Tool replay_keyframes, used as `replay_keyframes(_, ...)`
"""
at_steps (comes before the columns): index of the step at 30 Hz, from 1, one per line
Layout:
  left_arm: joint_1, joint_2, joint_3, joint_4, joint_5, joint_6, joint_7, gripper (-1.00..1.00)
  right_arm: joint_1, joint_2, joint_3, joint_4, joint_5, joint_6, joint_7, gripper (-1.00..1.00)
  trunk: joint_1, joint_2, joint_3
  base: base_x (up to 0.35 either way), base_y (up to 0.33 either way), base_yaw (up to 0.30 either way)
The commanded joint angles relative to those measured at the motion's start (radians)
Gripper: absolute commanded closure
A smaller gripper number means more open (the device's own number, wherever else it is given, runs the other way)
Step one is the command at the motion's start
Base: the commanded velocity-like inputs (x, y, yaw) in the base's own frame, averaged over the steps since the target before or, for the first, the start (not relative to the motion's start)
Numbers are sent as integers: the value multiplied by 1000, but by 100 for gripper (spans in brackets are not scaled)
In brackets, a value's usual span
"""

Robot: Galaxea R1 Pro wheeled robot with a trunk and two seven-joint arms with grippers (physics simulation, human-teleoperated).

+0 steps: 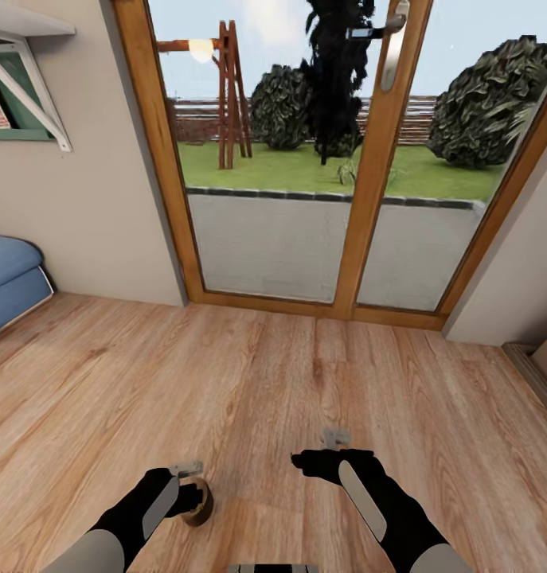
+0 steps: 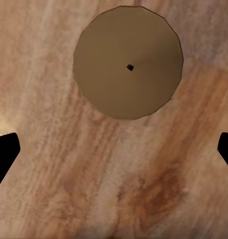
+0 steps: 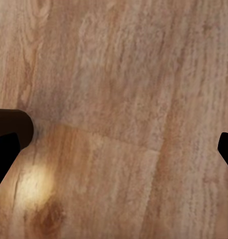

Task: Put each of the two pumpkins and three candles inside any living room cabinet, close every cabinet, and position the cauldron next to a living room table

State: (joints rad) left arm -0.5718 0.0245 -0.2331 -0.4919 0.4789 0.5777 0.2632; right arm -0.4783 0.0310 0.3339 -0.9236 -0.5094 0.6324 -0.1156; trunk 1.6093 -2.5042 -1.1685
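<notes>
A home's living area is showing here, rendered in simulation. Warm wood-plank flooring (image 1: 273,374) is running across the room up to tall glazed patio doors (image 1: 305,159) in honey-coloured wooden frames, with a metal door handle (image 1: 392,48) catching the light. Through the glass a lawn, rounded shrubs, a fence and a wooden swing frame (image 1: 229,95) are lying outside. A blue upholstered seat (image 1: 10,278) is sitting against the beige wall, beneath a white-bracketed shelf (image 1: 26,79).

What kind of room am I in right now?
Probably a living room at the garden side of a house: wood plank floor, tall wood-framed glass doors looking onto a lawn, and a blue cushioned seat by the wall. A candle stands below the left gripper.
</notes>
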Motion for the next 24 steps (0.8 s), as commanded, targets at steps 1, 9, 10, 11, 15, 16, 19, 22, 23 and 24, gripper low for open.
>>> replay_keyframes(1, 0, 1, -8, -2, 10, 3, 8, -100, 0, 0, 2, -1, -11, 3, -10, -100, 0, -1, -5, 0, 0, 0)
replay_keyframes(9, 0, -10, -8, -2, 10, -2, 10, -100, -1, -1, 2, -1, -11, 3, -10, -100, 4, -3, -36, 0, 0, 0)
replay_keyframes(10, 0, -12, -9, -2, 10, -2, 10, -100, -1, -1, 2, -1, -11, 3, -10, -100, 4, -3, -40, 0, 0, 0)
replay_keyframes(11, 0, -13, -9, -2, 10, -3, 10, -100, -1, -1, 2, -1, -11, 3, -10, -100, 5, -3, -44, 0, 0, 0)
replay_keyframes(15, 0, -21, -9, -2, 10, -4, 10, -100, 0, 0, 2, -1, -11, 3, -10, -100, 6, -4, -59, 0, 0, 0)
replay_keyframes(16, 0, -21, -9, -2, 10, -4, 10, -100, 0, 0, 2, -1, -11, 3, -10, -100, 7, -4, -63, 0, 0, 0)
replay_keyframes(19, 0, -23, -9, -2, 10, -4, 10, -100, -1, 0, 2, -1, -11, 3, -10, -100, 8, -5, -74, 0, 0, 0)
replay_keyframes(22, 0, -23, -9, -3, 10, -4, 10, -100, 0, 0, 2, -1, -11, 3, -10, -100, 10, -6, -86, 0, 0, 0)
replay_keyframes(23, 0, -23, -9, -3, 10, -4, 10, -100, 0, 0, 2, -1, -11, 3, -10, -100, 10, -6, -90, 0, 0, 0)
replay_keyframes(24, 0, -23, -9, -3, 10, -4, 10, -100, 0, 0, 2, -1, -11, 3, -10, -100, 10, -6, -90, 0, 0, 0)
